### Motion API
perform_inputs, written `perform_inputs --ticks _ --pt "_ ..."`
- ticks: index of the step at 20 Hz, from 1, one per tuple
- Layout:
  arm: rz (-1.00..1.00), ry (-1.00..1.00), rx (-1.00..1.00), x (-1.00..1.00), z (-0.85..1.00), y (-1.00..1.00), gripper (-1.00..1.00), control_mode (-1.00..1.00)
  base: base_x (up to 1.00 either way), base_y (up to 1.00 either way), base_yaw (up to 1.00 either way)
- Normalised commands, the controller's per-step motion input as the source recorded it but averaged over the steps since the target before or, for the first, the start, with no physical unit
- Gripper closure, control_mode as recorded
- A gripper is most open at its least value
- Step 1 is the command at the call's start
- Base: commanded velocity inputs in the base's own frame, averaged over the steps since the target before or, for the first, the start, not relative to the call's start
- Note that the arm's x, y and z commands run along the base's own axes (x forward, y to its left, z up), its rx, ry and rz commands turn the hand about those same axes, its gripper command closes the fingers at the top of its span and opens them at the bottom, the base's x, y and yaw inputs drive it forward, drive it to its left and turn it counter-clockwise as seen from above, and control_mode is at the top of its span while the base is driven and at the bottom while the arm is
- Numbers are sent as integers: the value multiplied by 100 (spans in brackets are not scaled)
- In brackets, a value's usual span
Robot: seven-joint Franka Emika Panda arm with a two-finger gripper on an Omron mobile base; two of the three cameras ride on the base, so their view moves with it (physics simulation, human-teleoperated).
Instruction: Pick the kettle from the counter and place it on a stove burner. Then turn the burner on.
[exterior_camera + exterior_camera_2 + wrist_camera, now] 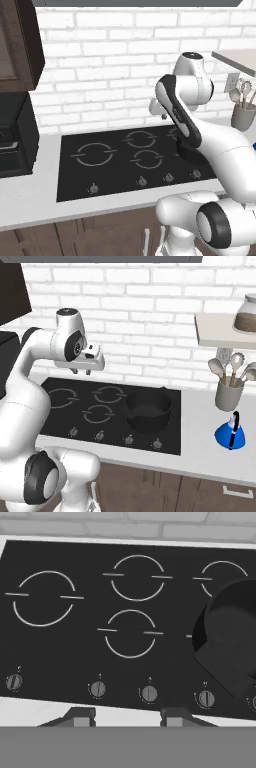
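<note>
The small blue kettle (230, 436) with its black handle stands on the pale counter (200, 448) to the right of the cooktop, in front of the utensil holder. The largest burner ring (95, 154) (60, 397) (44, 598) is at the cooktop's left and is bare. My gripper (82, 372) (161, 116) (126, 717) hovers high over the middle of the cooktop, far left of the kettle. It is open, with nothing between its fingers.
A wide black pot (148, 410) (230, 642) occupies the right front burner. A row of knobs (149, 693) runs along the cooktop's front. A grey utensil holder (229, 393) and a shelf with a jar (248, 313) are at right. A dark appliance (15, 140) stands at left.
</note>
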Motion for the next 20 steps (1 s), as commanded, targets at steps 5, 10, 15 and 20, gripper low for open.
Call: perform_inputs --ticks 5,10,15,20 --pt "1 -4 6 -10 -2 -66 -100 -100 0 0 0" --pt "-1 -13 10 -42 0 -100 -100 -100 0 0 0" --pt "0 -19 0 -37 0 -100 -100 -100 0 0 0" --pt "-1 -6 0 -9 0 -100 -100 -100 0 0 0"
